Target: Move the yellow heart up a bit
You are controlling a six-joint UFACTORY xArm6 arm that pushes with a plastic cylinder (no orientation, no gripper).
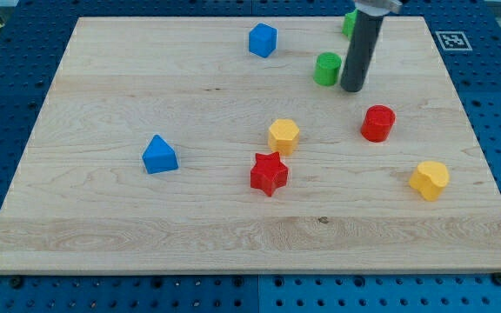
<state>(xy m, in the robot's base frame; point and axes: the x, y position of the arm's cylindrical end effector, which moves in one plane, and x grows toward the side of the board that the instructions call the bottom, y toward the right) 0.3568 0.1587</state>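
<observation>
The yellow heart (430, 179) lies near the right edge of the wooden board (129, 226), in the lower right part. My tip (352, 89) is at the view's upper right, far above and left of the heart, right beside a green cylinder (327, 69). A red cylinder (377, 123) sits between my tip and the heart.
A yellow hexagon (283, 136) and a red star (269, 173) sit mid-board. A blue triangular block (159, 156) is at the left, a blue block (263, 40) near the top, and another green block (350, 22) shows partly behind the rod.
</observation>
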